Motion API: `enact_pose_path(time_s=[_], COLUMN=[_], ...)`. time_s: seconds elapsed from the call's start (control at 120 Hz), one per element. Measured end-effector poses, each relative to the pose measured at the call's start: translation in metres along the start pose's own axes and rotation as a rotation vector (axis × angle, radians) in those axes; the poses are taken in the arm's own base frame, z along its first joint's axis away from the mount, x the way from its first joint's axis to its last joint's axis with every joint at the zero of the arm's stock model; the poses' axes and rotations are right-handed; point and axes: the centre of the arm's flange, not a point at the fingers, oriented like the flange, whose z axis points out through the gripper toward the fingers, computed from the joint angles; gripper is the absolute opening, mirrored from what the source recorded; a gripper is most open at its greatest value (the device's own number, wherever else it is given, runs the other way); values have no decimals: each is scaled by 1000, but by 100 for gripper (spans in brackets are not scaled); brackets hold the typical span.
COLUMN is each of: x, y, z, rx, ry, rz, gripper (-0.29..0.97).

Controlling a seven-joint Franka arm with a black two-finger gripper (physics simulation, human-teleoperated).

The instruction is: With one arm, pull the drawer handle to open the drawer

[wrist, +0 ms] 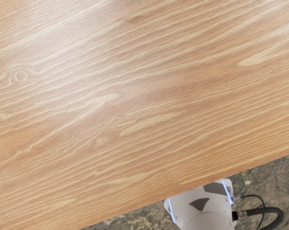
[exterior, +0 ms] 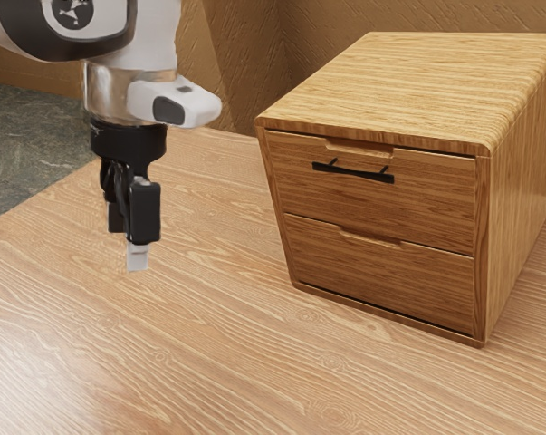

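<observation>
A wooden cabinet [exterior: 517, 181] with two drawers stands on the table at the exterior view's right. The top drawer [exterior: 372, 195] carries a thin black handle [exterior: 353, 171] near its upper edge, and its front sits flush with the cabinet. My gripper [exterior: 132, 254] hangs pointing down above the table at the exterior view's left, well away from the handle and a little lower than it. It is open and holds nothing.
The lower drawer [exterior: 381, 272] is shut too and has only a wooden lip. Bare wooden table [exterior: 209, 344] lies between the gripper and the cabinet. In the wrist view the table [wrist: 134, 96] ends at a grey floor [wrist: 273, 182], where the arm's white base [wrist: 202, 208] stands.
</observation>
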Motion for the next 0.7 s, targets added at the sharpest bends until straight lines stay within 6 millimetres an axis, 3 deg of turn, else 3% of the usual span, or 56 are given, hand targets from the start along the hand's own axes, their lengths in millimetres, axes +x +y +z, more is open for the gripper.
enact_pose_path(time_s=[0.242, 0.4, 0.467, 0.7], x=[59, 38, 41, 78], y=[34, 25, 25, 110], z=[-16, -16, -18, -30], rx=[105, 139, 177, 259], ry=[189, 234, 277, 409], rz=[309, 413, 508, 990], gripper=[68, 68, 68, 68])
